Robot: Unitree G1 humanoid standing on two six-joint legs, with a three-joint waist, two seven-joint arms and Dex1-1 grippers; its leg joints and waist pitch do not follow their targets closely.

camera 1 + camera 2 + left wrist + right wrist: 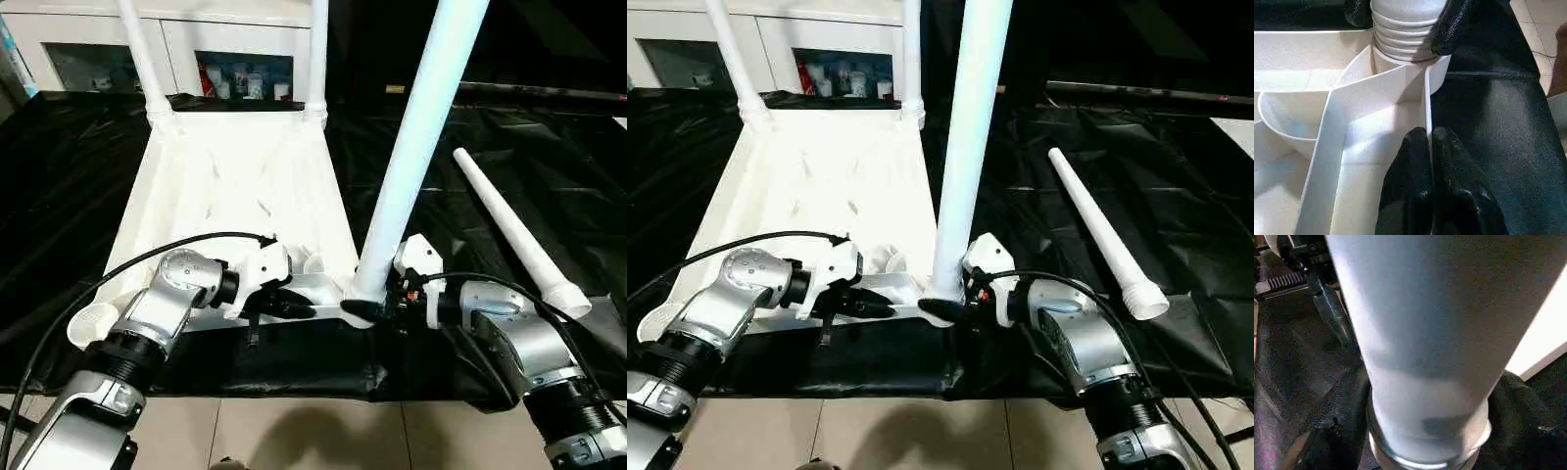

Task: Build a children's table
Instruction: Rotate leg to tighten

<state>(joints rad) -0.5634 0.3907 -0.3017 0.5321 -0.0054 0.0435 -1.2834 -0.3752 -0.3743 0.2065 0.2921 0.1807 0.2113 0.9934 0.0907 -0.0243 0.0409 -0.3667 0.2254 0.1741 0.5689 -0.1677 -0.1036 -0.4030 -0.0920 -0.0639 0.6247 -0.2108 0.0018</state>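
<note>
The children's table top (235, 186) lies upside down on the black-covered work table. Two white legs (142, 49) (318, 49) stand in its far corner sockets. A third leg (411, 147) rises steeply from the near right socket, leaning slightly right. My right gripper (367, 308) is closed around its ribbed base, with one finger (1449, 27) pressed to each side. My left gripper (1429, 134) is shut on the top's thin rim wall, just left of that socket. A fourth leg (509, 220) lies loose on the cloth to the right. The near left socket (93, 321) holds nothing.
A white cabinet with glass-fronted shelves (245, 73) stands behind the work table. The black cover's front edge hangs just below my grippers, with tiled floor (294, 431) beneath. A black cable (147, 253) loops over my left forearm.
</note>
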